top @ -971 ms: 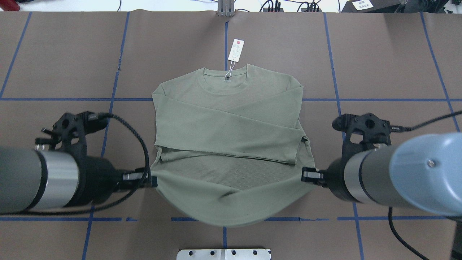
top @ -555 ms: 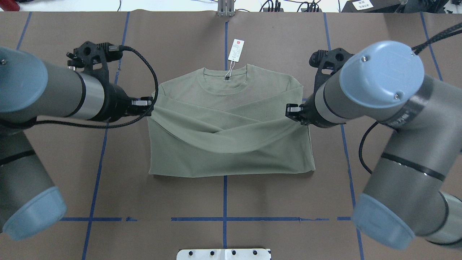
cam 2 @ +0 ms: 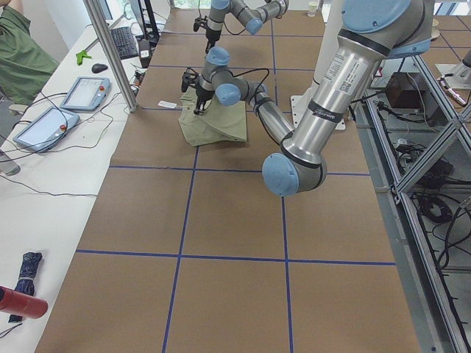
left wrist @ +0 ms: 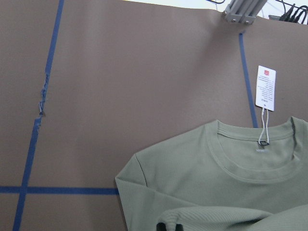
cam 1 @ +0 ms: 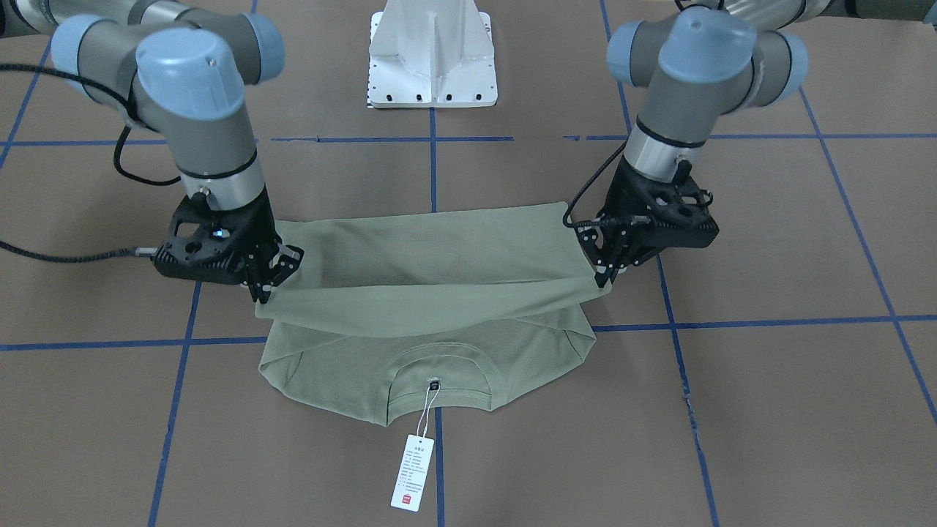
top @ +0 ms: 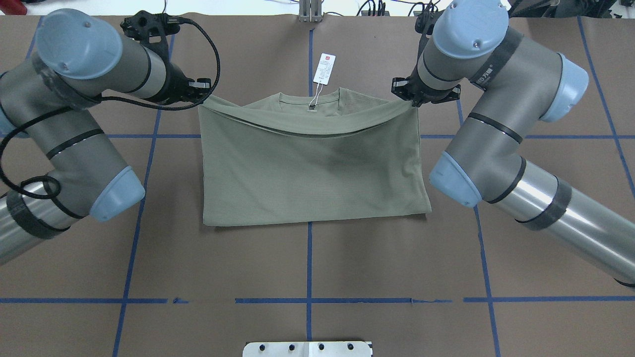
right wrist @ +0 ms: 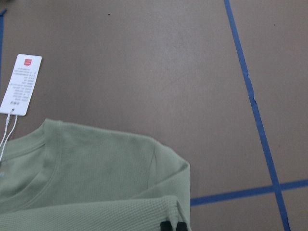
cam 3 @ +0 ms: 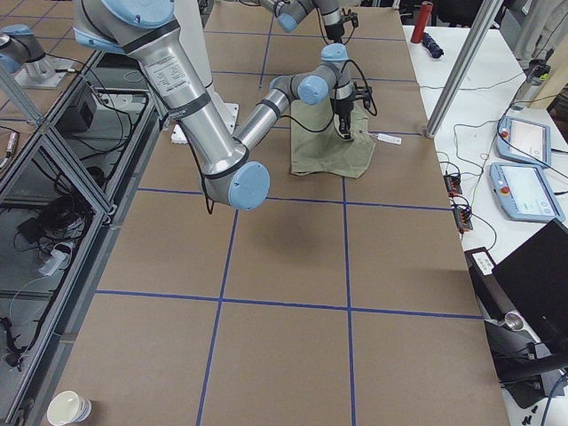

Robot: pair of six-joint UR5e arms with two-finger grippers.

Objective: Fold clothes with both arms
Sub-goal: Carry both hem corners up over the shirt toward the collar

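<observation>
Overhead exterior view: my left black two-finger gripper (top: 204, 94) and right black two-finger gripper (top: 406, 95) are each clamped on a hem corner of the sage-green long-sleeved knit shirt (top: 312, 168). The hem hangs slung between them above the round neckline (top: 292, 104). The shirt lies mid-table on brown paper (top: 248, 267). To finish well, I'd lower both corners evenly onto the shoulders, hold the hem taut, stop short of the white-and-red hang tag (top: 324, 68), then release together.

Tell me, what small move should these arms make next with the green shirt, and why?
Probably lower and release: the left end effector and right end effector hold the shirt by its hem corners, raised above the shoulders, hem nearly at the neckline.
</observation>
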